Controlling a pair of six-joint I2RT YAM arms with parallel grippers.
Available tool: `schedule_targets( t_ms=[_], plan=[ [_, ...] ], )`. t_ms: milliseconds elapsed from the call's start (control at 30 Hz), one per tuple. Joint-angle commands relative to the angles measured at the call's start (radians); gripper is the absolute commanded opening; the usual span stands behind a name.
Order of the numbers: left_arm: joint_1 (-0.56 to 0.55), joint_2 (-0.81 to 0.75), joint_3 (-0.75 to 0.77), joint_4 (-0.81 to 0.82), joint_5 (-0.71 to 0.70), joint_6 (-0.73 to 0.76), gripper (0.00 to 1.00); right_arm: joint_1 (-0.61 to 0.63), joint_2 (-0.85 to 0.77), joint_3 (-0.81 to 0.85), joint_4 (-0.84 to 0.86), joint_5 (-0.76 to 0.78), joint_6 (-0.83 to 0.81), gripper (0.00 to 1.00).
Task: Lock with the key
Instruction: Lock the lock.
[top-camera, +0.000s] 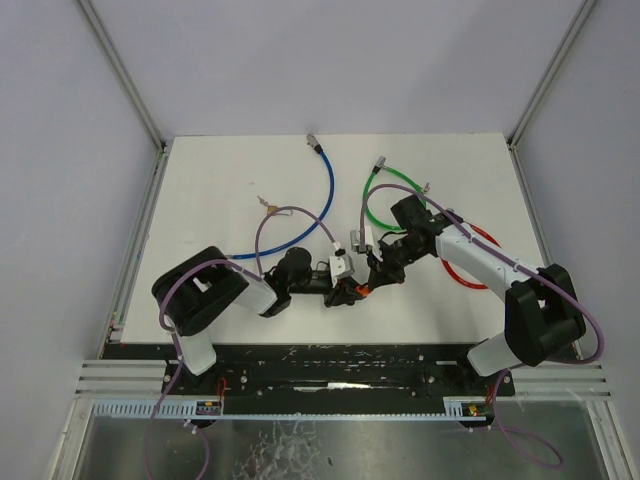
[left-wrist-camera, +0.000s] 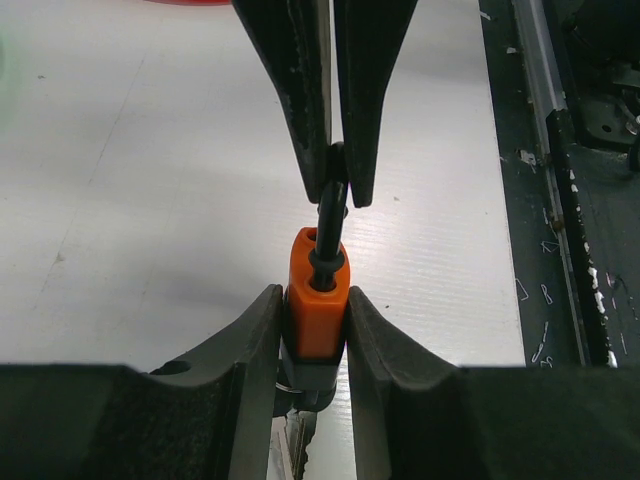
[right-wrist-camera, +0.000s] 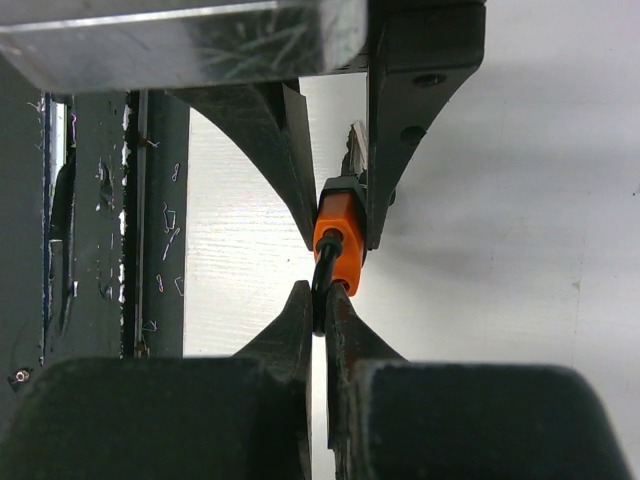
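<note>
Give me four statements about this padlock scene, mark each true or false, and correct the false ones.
1. The left gripper clamps the orange plastic padlock body between its fingers. True.
2. The right gripper hangs open and holds nothing. False: it is shut on the padlock's black shackle.
3. A blue cable lies on the white table. True.
4. In the top view, the green cable lies left of the blue cable. False: it lies to the right of it.
</note>
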Motion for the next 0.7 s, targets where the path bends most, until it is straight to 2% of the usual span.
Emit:
schedule_targets(
  t_ms=[0,200,400,500,667],
  plan=[
    [0.002,0.026,-0.013,0.046,-0.03,0.039,0.0,0.045,0.037,-0.005,0.04,-0.088,0.007,0.0],
    [0.008,0.029,-0.019,0.055,-0.017,0.038,0.0,0.059,0.044,-0.014,0.067,-0.065,0.02,0.0],
    [0.013,0.024,-0.019,0.053,0.007,0.039,0.0,0.058,-0.035,-0.055,0.189,0.033,0.06,0.0],
    [0.021,0.018,-0.016,0.042,0.028,0.042,0.0,0.059,-0.062,-0.055,0.181,0.055,-0.012,0.0],
    [0.025,0.019,-0.006,0.027,0.043,0.046,0.0,0.083,-0.064,-0.055,0.126,-0.001,-0.139,0.0]
  ],
)
